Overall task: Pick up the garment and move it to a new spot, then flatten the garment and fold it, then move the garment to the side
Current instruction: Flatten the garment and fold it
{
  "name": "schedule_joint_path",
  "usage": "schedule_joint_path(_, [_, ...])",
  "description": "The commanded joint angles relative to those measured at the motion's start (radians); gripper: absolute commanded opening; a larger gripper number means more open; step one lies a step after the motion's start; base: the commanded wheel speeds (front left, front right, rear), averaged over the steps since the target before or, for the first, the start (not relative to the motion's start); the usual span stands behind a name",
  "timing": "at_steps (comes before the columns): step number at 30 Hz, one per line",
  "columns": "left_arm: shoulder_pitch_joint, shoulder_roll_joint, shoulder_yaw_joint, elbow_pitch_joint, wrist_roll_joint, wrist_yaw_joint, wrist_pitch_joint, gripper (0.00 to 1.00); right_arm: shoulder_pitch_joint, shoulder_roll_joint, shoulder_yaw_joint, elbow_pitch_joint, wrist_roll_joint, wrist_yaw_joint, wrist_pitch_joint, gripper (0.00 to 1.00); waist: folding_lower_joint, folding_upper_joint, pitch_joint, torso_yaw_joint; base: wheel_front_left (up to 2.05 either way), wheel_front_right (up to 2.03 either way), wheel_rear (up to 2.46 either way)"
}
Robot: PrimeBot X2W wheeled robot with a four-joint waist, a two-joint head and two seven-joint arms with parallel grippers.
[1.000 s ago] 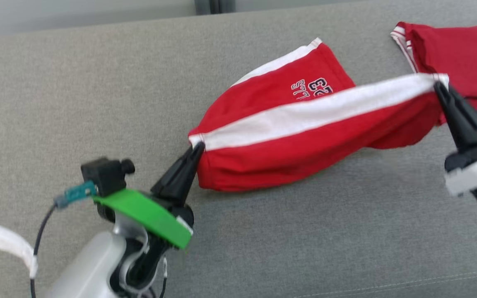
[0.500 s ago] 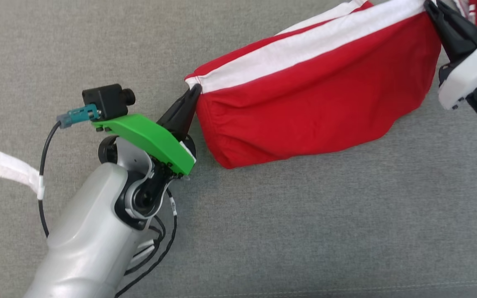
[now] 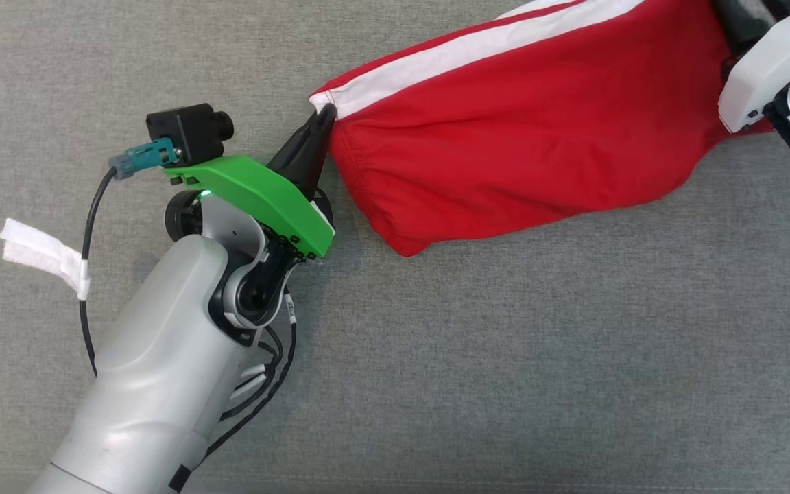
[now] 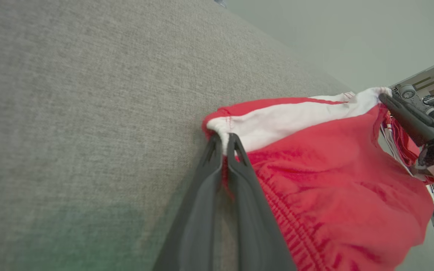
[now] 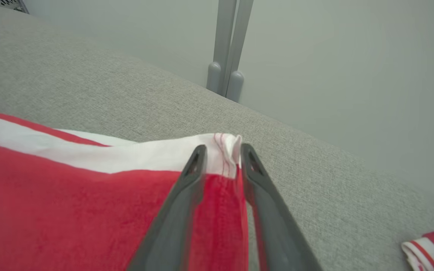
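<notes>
Red garment (image 3: 525, 137) with a white side band, laid long across the grey upholstery (image 3: 505, 357), bulk sagging onto the fabric and the banded upper edge drawn in a slant from mid-left up to the top right of the head view. Gathered elastic hem plain along the near side in the left wrist view. At the lower-left end, white corner pinched in the left gripper (image 3: 323, 122): jaws pressed together with nothing but cloth between them, tips low against the upholstery. At the far end, opposite white stitched corner standing between the fingers of the right gripper (image 5: 220, 150): jaws narrowly parted there, a slim gap either side of the cloth, no telling whether either pad presses on it. Behind the left gripper, a green bracket (image 3: 258, 199) carrying a small black camera (image 3: 186, 130), then the pale forearm running down to the lower left, with a dark cable looped beside it and a white tape tag (image 3: 38, 250) on that cable. Farther out in the right wrist view, a second red-and-white cloth (image 5: 428, 248) lying apart at the lower right corner on the same upholstery, twin grey posts (image 5: 226, 56) rising behind its back edge, and a pale wall (image 5: 352, 56) beyond.
</notes>
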Motion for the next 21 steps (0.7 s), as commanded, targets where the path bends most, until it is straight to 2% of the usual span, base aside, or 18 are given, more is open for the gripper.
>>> schedule_joint_path(1, [-0.018,0.003,0.006,0.006,0.007,-0.009,-0.021,1.0,-0.015,0.0,0.012,0.015,0.008,-0.002,-0.013,1.0,0.0,0.0,-0.006,0.003,0.0,0.0,0.0])
schedule_joint_path(5, [-0.005,0.015,-0.003,0.01,0.043,-0.026,-0.072,1.0,-0.007,0.006,0.028,0.028,0.015,-0.002,-0.026,1.0,0.0,0.0,-0.034,-0.005,0.0,0.0,0.0])
schedule_joint_path(8, [0.023,0.036,-0.011,0.002,0.104,-0.006,-0.152,1.0,0.027,0.012,-0.034,-0.015,-0.007,-0.002,-0.025,1.0,0.0,0.0,-0.069,-0.022,0.0,0.0,0.0])
schedule_joint_path(13, [0.114,0.069,-0.027,-0.027,0.234,0.081,-0.269,1.0,0.17,0.04,-0.189,-0.113,-0.076,-0.002,-0.025,1.0,0.0,0.0,-0.152,-0.063,0.0,0.0,0.0])
schedule_joint_path(18, [0.248,0.074,0.0,-0.085,0.316,0.164,-0.292,1.0,0.35,0.084,-0.331,-0.198,-0.151,-0.002,-0.026,1.0,0.0,0.0,-0.229,-0.094,0.0,0.0,0.0])
schedule_joint_path(21, [0.343,0.055,0.067,-0.165,0.391,0.203,-0.292,1.0,0.46,0.115,-0.411,-0.242,-0.192,-0.002,-0.026,1.0,0.0,0.0,-0.275,-0.103,0.0,0.0,0.0])
